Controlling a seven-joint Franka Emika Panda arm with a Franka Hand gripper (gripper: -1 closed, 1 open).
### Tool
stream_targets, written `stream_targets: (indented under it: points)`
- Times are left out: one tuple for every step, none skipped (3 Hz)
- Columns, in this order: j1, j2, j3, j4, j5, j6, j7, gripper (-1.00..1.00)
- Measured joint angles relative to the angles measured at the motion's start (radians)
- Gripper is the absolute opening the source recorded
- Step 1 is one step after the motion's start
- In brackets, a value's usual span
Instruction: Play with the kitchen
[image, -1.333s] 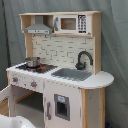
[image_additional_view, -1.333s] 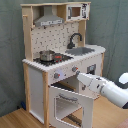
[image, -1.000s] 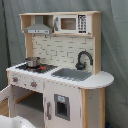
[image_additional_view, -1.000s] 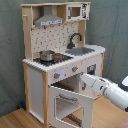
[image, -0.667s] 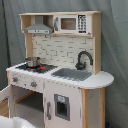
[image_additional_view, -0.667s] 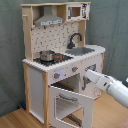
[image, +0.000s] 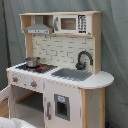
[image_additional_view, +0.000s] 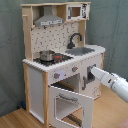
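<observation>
- The tall toy kitchen (image: 60, 70) of pale wood and white panels stands on a wooden floor (image_additional_view: 15, 119) in front of a grey curtain (image_additional_view: 10, 50), seen in both exterior views.
- On its worktop, the black hob with red rings (image_additional_view: 52, 58) carries a small shiny metal pot (image_additional_view: 46, 55); in the first exterior view the same pot (image: 32, 61) sits at the hob's rear corner.
- The grey rectangular sink (image: 72, 74) lies beside the hob, and the curved black tap (image: 83, 59) rises behind the sink against the white tiled back wall (image: 60, 49).
- Above the hob hangs a grey hood (image: 39, 27); beside the hood, over the sink, is the white microwave with a dark window (image: 70, 23).
- Below the hob, the white oven door (image_additional_view: 70, 102) is swung out sideways and open in the second exterior view, showing the cavity behind it.
- Two round knobs (image_additional_view: 56, 75) sit on the front panel just under the hob.
- The white robot arm (image_additional_view: 114, 84) reaches in from the second exterior view's right, its tip (image_additional_view: 93, 73) close to the kitchen's front panel beside the oven opening.
- Whether the gripper is open or closed cannot be told from either exterior view.
- A white rounded shape (image: 15, 123) shows at the bottom corner of the first exterior view, below the kitchen.
</observation>
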Motion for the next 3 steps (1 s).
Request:
stream_targets:
  points:
    - [0.058, 0.000, -0.029, -0.088, 0.000, 0.000, 0.044, 1.00]
    - [0.100, 0.000, -0.055, -0.163, 0.000, 0.005, 0.098, 1.00]
    - [0.117, 0.000, -0.089, -0.227, -0.003, 0.046, 0.170, 1.00]
